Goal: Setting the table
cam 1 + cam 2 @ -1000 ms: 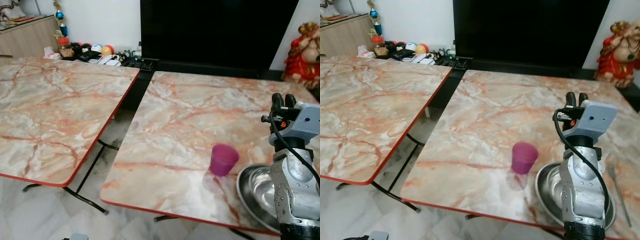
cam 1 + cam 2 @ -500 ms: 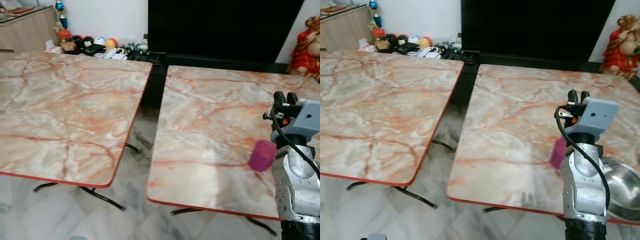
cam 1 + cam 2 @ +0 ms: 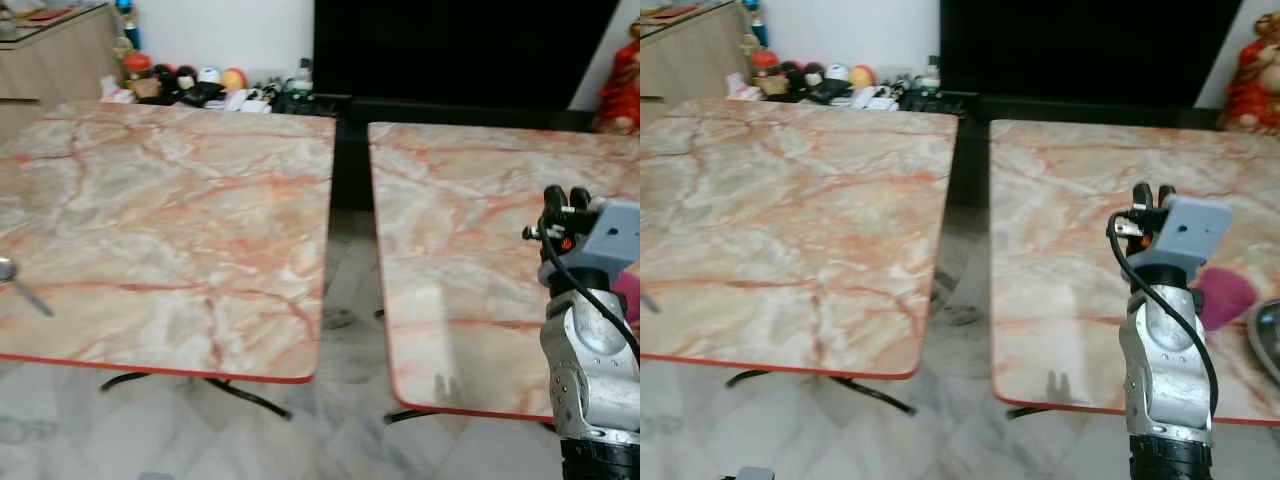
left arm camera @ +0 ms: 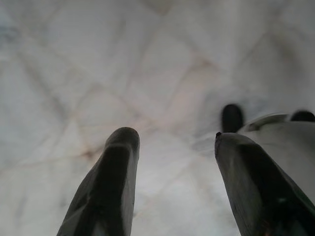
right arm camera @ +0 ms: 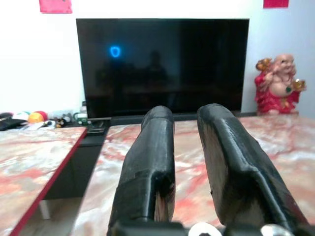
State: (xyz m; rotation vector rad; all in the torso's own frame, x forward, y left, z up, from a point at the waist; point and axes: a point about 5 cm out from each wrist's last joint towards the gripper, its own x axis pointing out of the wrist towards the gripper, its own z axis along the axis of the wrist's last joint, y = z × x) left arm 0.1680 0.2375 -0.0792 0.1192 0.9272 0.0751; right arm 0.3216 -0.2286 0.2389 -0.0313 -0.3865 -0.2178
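A purple cup (image 3: 1225, 295) stands on the right marble table (image 3: 1070, 200), near its front right part. The rim of a steel bowl (image 3: 1270, 338) shows at the picture's edge beside it. A spoon (image 3: 14, 280) lies on the left marble table (image 3: 170, 210), at the picture's left edge. My right gripper (image 3: 566, 193) is held about level over the right table, left of the cup and apart from it. Its fingers (image 5: 152, 147) stand close together with nothing between them. My left gripper (image 4: 174, 137) hangs open above the pale floor.
A gap of tiled floor (image 3: 350, 300) runs between the two tables, with black table legs (image 3: 245, 395) below. A black TV (image 3: 460, 45) stands behind. Balls and clutter (image 3: 205, 85) lie at the back left, beside a wooden cabinet (image 3: 50, 50). A red figurine (image 3: 1250, 75) stands back right.
The camera has swung left: the cup and bowl have slid to the right edge, and more of the left table, with the spoon, has come into view. My right arm keeps its pose.
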